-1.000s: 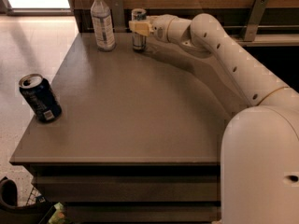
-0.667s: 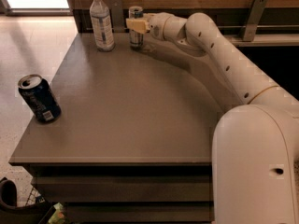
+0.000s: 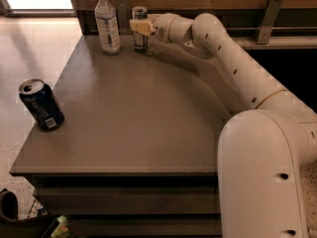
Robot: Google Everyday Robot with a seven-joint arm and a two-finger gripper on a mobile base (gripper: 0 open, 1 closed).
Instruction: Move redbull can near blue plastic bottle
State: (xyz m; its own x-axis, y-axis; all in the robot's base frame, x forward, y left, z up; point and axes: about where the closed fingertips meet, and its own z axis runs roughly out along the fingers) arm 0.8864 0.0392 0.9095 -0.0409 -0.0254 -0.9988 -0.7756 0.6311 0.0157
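The redbull can [image 3: 140, 41], slim and silver-blue, stands upright at the table's far edge, just right of the blue plastic bottle [image 3: 107, 24], which is clear with a white cap and a pale label. A narrow gap separates the two. My gripper [image 3: 140, 26] reaches in from the right with its tan fingers opening around the can's middle. The can's base is at or just above the table top; I cannot tell which.
A wider dark navy can [image 3: 42, 105] stands tilted near the left edge of the grey-brown table [image 3: 138, 118]. A wooden wall runs behind the table, with a metal bracket [image 3: 270, 16] at the back right. My white arm spans the table's right side.
My gripper has moved a little left with the redbull can in it, closing the distance to the bottle. The bottle and the navy can have not moved.
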